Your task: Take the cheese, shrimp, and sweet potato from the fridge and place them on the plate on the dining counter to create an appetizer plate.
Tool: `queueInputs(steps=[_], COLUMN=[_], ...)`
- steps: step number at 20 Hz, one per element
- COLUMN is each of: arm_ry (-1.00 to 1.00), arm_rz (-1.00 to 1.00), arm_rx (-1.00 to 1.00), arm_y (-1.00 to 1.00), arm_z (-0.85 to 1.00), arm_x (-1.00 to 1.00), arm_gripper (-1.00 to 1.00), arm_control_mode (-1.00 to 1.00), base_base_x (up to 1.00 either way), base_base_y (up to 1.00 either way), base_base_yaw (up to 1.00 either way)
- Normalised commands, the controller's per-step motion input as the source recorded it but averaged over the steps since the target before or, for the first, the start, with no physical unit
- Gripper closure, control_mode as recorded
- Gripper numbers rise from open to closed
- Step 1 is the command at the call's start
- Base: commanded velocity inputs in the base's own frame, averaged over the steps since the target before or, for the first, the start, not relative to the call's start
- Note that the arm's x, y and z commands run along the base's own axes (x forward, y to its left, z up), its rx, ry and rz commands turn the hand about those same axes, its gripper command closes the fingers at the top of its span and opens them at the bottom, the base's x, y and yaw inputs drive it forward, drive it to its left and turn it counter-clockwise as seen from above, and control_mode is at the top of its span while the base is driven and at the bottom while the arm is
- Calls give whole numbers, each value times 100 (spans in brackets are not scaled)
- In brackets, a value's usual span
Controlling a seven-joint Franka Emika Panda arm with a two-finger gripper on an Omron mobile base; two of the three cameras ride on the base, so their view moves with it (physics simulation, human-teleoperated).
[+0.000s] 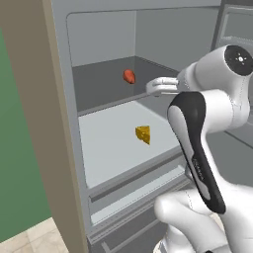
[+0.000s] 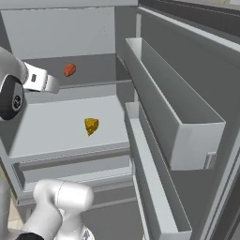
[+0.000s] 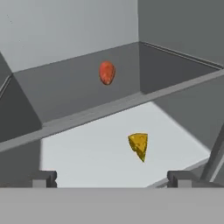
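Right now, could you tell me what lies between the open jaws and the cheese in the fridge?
Nothing: in the hand view, only bare light shelf floor runs from the gripper to the cheese.

Both base views look forward and down into the open fridge (image 1: 106, 143) from either side. The hand view faces its shelves closer, sharing the cheese (image 3: 139, 145).

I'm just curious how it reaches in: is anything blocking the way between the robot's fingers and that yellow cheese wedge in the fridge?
Nothing visible does. The fridge is open, and the cheese sits alone on the lower light shelf. The open fingers point toward it with bare shelf between. The sweet potato lies apart, on the shelf above.
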Motion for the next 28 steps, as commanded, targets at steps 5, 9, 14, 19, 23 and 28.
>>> queueInputs(steps=[5,9,14,19,23,28], arm_ry=[-15,-11,1,13,14,1], arm_rz=[-2,0,0,0,0,0], arm_rx=[0,0,0,0,0,0], arm_y=[0,0,0,0,0,2], arm_z=[2,0,11,22,3,-4], arm_x=[40,45,47,55,59,57], arm_gripper=[-100,-100,-100,-100,-100,-100], arm_control_mode=[-100,-100,-100,-100,-100,-100], base_base_x=[0,0,0,0,0,0], base_base_y=[0,0,0,0,0,0], base_base_yaw=[0,0,0,0,0,0])
